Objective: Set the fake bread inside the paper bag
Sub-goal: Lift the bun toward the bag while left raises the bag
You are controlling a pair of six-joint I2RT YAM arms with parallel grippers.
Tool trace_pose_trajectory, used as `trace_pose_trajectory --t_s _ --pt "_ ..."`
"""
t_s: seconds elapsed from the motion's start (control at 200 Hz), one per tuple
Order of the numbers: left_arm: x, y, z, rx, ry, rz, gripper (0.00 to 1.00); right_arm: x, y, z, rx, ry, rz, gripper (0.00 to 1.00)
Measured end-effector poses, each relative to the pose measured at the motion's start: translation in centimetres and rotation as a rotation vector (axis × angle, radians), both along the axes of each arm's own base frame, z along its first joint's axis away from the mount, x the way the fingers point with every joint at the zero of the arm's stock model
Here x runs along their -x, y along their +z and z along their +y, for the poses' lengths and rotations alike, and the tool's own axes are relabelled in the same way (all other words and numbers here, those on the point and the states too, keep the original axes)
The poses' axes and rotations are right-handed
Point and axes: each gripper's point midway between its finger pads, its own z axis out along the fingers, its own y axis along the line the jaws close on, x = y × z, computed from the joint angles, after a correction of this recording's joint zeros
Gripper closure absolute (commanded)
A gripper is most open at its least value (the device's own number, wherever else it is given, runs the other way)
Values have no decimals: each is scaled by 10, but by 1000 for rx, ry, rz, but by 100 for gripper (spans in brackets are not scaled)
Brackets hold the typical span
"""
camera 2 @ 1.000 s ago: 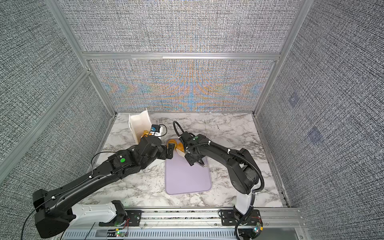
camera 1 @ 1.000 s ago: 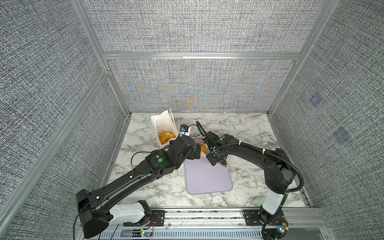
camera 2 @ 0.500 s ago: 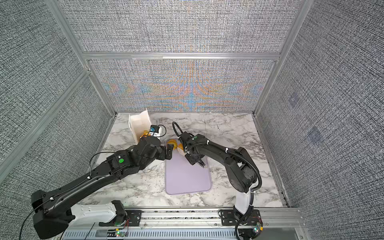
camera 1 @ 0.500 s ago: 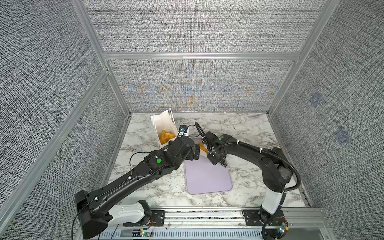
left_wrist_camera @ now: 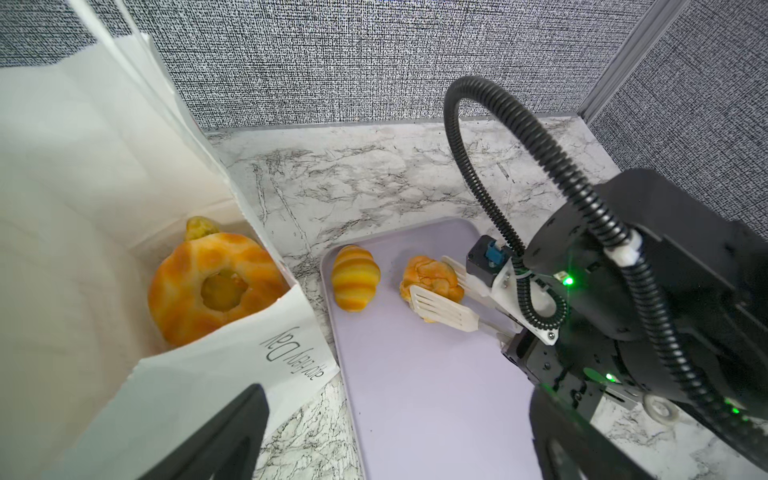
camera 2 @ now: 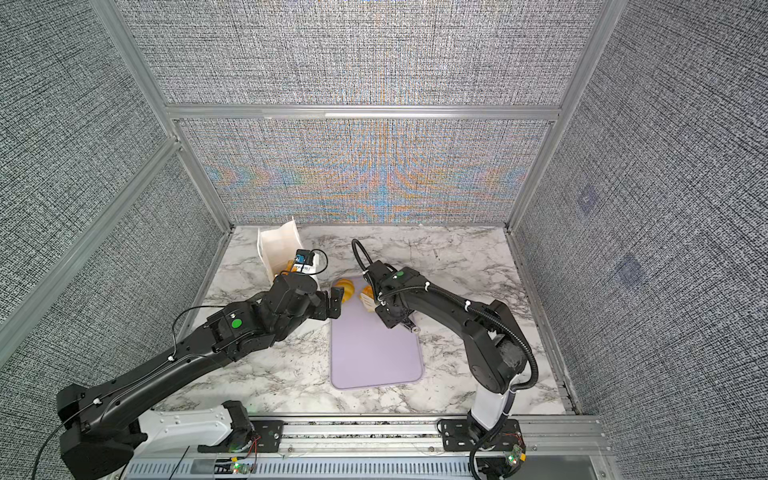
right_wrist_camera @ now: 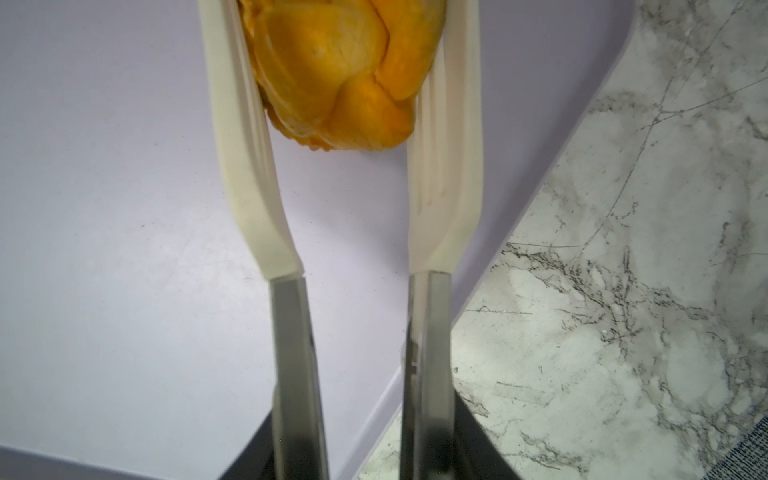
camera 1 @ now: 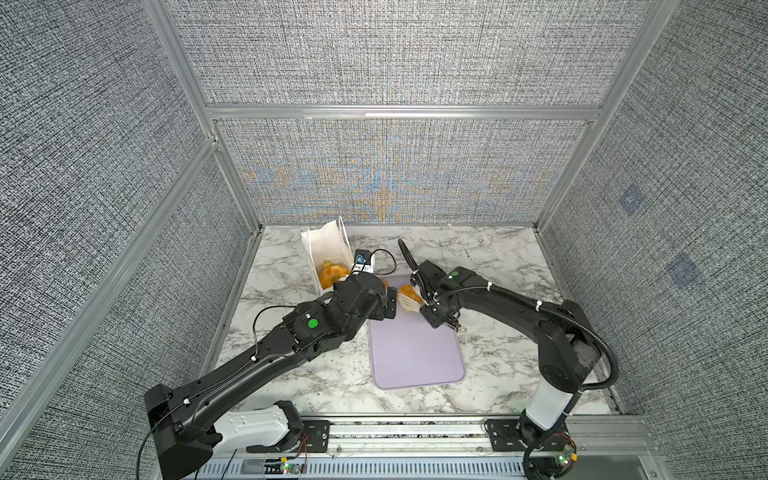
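The white paper bag point(camera 1: 326, 249) point(left_wrist_camera: 104, 174) stands at the back left with its mouth open. Inside it lies a ring doughnut point(left_wrist_camera: 216, 286) on top of more fake bread. On the lilac tray's point(camera 1: 415, 357) far end rest a striped croissant point(left_wrist_camera: 355, 282) point(camera 2: 347, 289) and a crusty golden pastry point(left_wrist_camera: 430, 276) point(right_wrist_camera: 332, 70). My right gripper point(left_wrist_camera: 428, 276) point(right_wrist_camera: 336, 25) point(camera 1: 409, 301) has its white slatted fingers point(right_wrist_camera: 232, 124) shut on that pastry from both sides. My left gripper point(camera 1: 388, 309) point(left_wrist_camera: 395, 449) stands wide open with nothing in it, between the bag and the tray's far-left corner.
The marble table point(camera 1: 498, 257) is walled by grey fabric panels point(camera 1: 395, 178) and metal posts. The right arm's black cable loop point(left_wrist_camera: 478, 137) arches over the tray's far end. A metal rail point(camera 1: 395, 432) runs along the front.
My right gripper's fingers have closed onto the crusty pastry at the tray's far end. The left arm has barely moved and stays open.
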Motion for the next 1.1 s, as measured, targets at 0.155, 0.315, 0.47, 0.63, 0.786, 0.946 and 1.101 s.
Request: trace_pose_trajectory --t_s 0.155,0.315,0.47,0.63,0.786,0.946,1.101 --pt "0 7 0 7 0 -13 1 0 12 1 -36 -7 -17 56" --pt "-1 12 2 10 5 -25 1 0 27 1 -68 -16 -40 56" --pt "-2 23 4 16 9 -49 1 -4 45 4 -102 -21 -72 55" --pt "-2 38 7 27 12 -79 1 -7 66 7 -131 -20 -102 55" --pt "-1 45 14 7 21 -92 1 -10 87 9 -158 -20 -133 55" --pt "-3 60 20 7 38 -122 1 -13 112 14 -195 -16 -161 55" --pt "-3 74 32 -7 70 -145 1 -16 138 19 -238 -11 -199 55"
